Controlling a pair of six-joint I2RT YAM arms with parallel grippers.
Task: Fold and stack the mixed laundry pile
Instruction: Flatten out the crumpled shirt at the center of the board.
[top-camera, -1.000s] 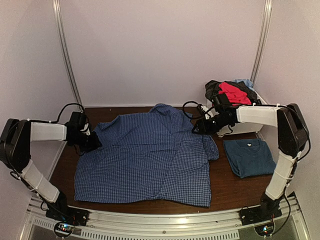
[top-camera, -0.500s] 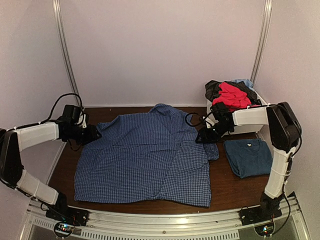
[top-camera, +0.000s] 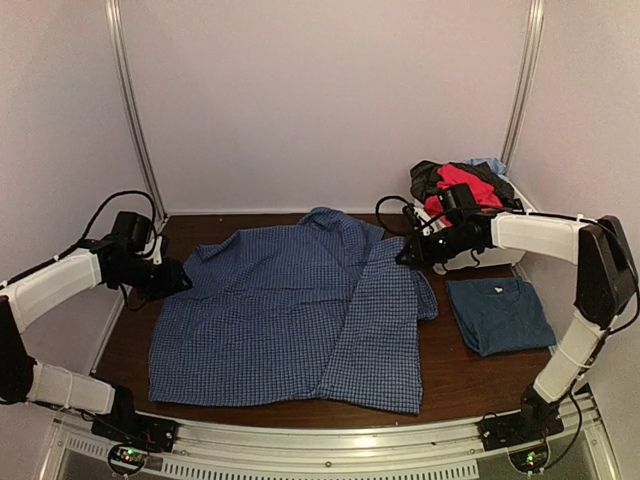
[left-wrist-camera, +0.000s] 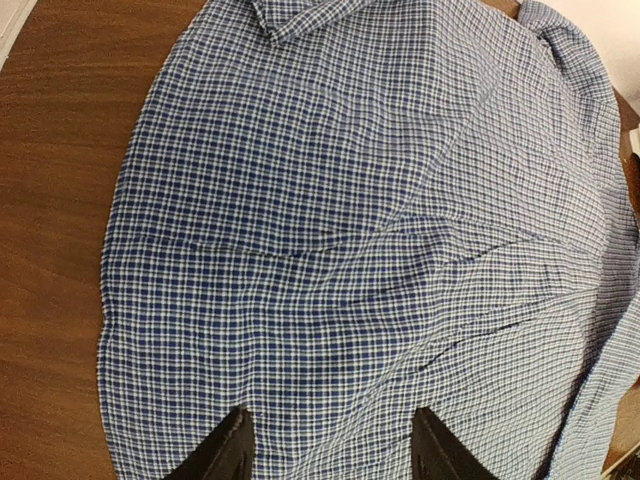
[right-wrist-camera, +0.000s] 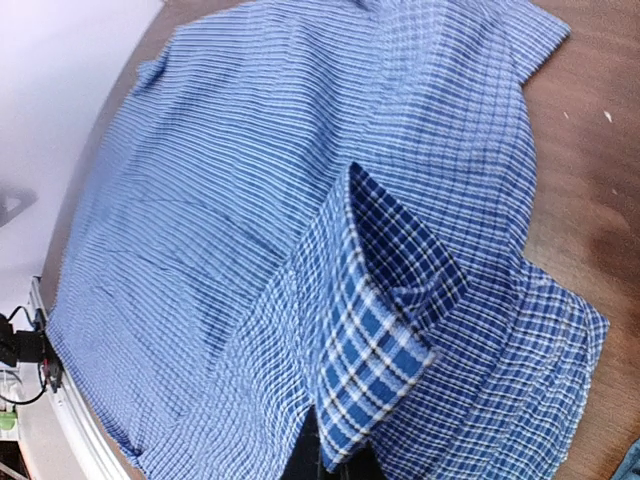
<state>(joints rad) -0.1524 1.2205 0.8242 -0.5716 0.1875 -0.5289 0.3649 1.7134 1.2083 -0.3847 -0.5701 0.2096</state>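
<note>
The blue-and-white check shirt lies spread flat on the brown table. My right gripper is shut on a raised fold of its right sleeve, and the cloth hides the fingertips. Over the shirt's left sleeve edge my left gripper stands open. Its two dark fingers hover above the check cloth with nothing between them. A folded dark-blue T-shirt rests at the right. The rest of the mixed laundry pile, red and black clothes, fills the bin.
A white plastic bin stands at the back right, behind my right arm. Bare wood shows left of the shirt. White walls close in the table on three sides.
My right gripper has shut on the shirt's right sleeve and raised it slightly. The left gripper has opened wider, and its arm has swung back toward the left.
</note>
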